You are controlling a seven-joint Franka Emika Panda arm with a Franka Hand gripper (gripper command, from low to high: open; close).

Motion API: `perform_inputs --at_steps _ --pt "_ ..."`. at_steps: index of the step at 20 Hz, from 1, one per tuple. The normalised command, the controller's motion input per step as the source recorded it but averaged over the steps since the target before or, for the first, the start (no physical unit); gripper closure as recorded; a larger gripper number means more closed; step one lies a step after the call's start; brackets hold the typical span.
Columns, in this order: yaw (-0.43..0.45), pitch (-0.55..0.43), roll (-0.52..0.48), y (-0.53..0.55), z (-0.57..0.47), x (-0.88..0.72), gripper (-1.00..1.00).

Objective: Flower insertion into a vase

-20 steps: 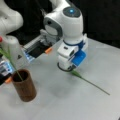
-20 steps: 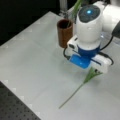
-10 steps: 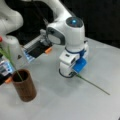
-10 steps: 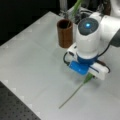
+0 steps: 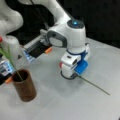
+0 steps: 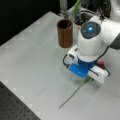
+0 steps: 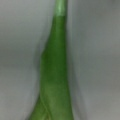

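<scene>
The pale grey desk (image 5: 50, 105) filled most of both front views, with a darker perforated strip along its near left corner in a front view (image 6: 15, 110). Over it the white Panda arm (image 5: 67, 32) bent steeply down, a blue light glowing on top of its last joint, and its wrist sat low above the desk surface.

The vase (image 5: 24, 85), a brown wood-looking cylinder with a dark inside, stood upright at a front view's left and near edge; in a front view (image 6: 65, 33) it appeared at the far side of the desk, just beyond the arm. One flower stem (image 5: 10, 62) already leaned out of its mouth, rising to the left.

The tool (image 5: 75, 75) was a little above the desk and coming down, right over the thick end of a second flower (image 5: 93, 85) that lay flat on the desk, its thin green stalk running out to the right and nearer side. In a front view the same stalk (image 6: 73, 93) trailed from under the blue and white tool body (image 6: 86, 79) toward the near left. This flower lay well apart from the vase. The wrist view showed the flower's broad green part (image 7: 56, 82) close up against the grey desk, narrowing toward the top. I could not tell how wide the tool stood or whether it gripped the flower.
</scene>
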Motion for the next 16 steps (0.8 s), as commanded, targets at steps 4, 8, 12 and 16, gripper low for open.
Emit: perform_inputs --at_steps 4,8,12,16 --pt "0.037 -0.106 -0.167 0.07 -0.23 0.05 -1.00" --pt "0.011 -0.101 -0.177 0.06 -0.16 0.06 -1.00" --pt "0.013 -0.104 -0.203 0.06 -0.18 0.06 -1.00" --pt "0.022 -0.124 -0.203 0.09 -0.20 0.07 -1.00"
